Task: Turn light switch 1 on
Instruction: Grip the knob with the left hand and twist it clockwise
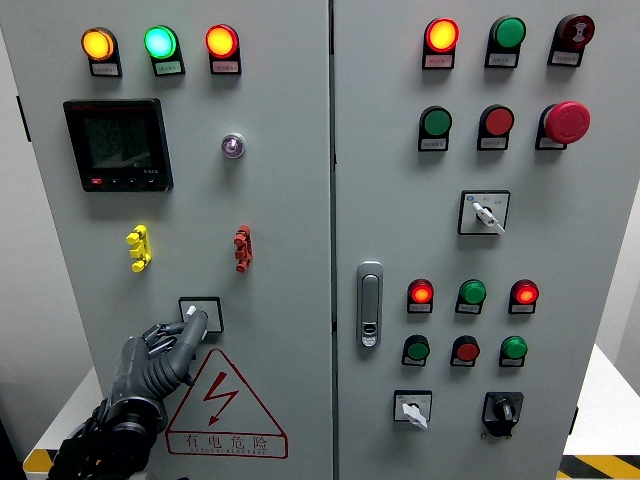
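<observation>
Head view of a grey control cabinet [290, 200] with two doors. The rotary switch [199, 314] sits low on the left door, below the yellow toggle [139, 248] and the red toggle [242, 247], and directly above the triangular high-voltage warning label [222, 407]. It consists of a square pale plate with a dark border and a small white knob near its upper left part; the knob's pointing direction cannot be read, because a finger covers much of it.

The left hand [150, 365], dark and jointed, rises from the lower left corner. Its extended finger [190, 335] lies diagonally across the plate's lower left, its tip touching the knob. Another finger reaches over the plate behind it, and together they pinch the knob. Indicator lamps [160, 42] glow along the door's top edge.
</observation>
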